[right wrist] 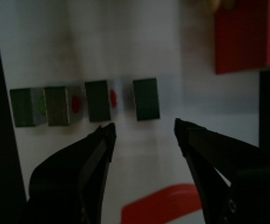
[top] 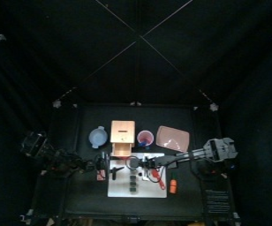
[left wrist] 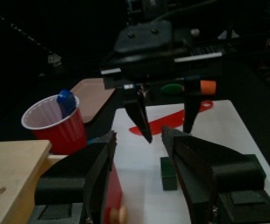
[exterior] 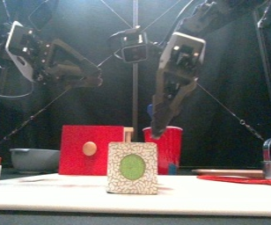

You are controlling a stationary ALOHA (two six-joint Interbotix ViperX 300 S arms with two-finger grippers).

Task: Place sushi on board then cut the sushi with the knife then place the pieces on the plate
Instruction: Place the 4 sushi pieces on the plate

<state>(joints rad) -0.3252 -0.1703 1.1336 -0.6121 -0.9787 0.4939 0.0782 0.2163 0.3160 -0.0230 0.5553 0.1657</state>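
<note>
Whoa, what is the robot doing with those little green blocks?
The toy sushi roll of dark green blocks lies on the white cutting board, already split into separate pieces. A red toy knife lies on the board near them. The right end effector hovers open and empty above the pieces. The left end effector hangs open at the board's left end. The flat pink tray looks bare, with no sushi on it yet.

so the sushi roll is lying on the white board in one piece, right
Not in one piece: the sushi roll does lie on the white board, but it is split into separate blocks with white gaps between them. The right wrist view shows it.
</note>
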